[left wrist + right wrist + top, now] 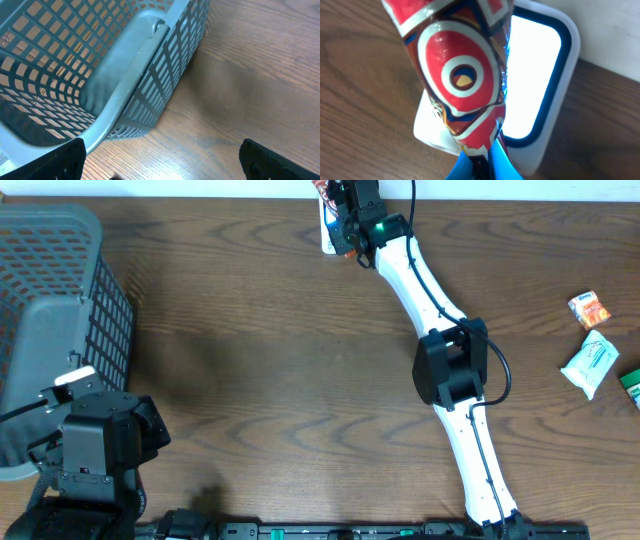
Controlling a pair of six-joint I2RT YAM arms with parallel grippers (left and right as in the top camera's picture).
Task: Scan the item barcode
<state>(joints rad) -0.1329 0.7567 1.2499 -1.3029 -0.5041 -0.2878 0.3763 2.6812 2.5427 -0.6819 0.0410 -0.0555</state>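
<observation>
Snack packet (465, 75), red and white foil with a bullseye print, hangs in the right end effector (480, 166). The blue fingers (502, 162) are closed tight on its lower end. Just past the fingertips, directly behind the packet, sits the barcode scanner (540, 75), a white unit with a dark-framed window glowing bright. The packet covers the window's left part; whether wrapper and scanner touch cannot be told.

By my reading the task is well along. The item is picked up and brought to the scanner, so the carrying is done. What is left is the read itself. No barcode shows on the face turned to the wrist camera, and nothing in view says whether a scan has registered. The packet may need turning so that its code faces the window.

The desk (260, 330) is dark brown wood with a strong grain, bare around the right end effector. Nearer to me and off to its right, near the desk's edge, lie an orange packet (589, 308), a white pouch (590, 363) and a green item (631, 383) cut off by the frame. Far to its left the left end effector (165, 167) hovers with fingers spread wide, holding nothing, beside a grey lattice basket (135, 65). Just beyond the scanner a pale wall (610, 25) closes the scene.
</observation>
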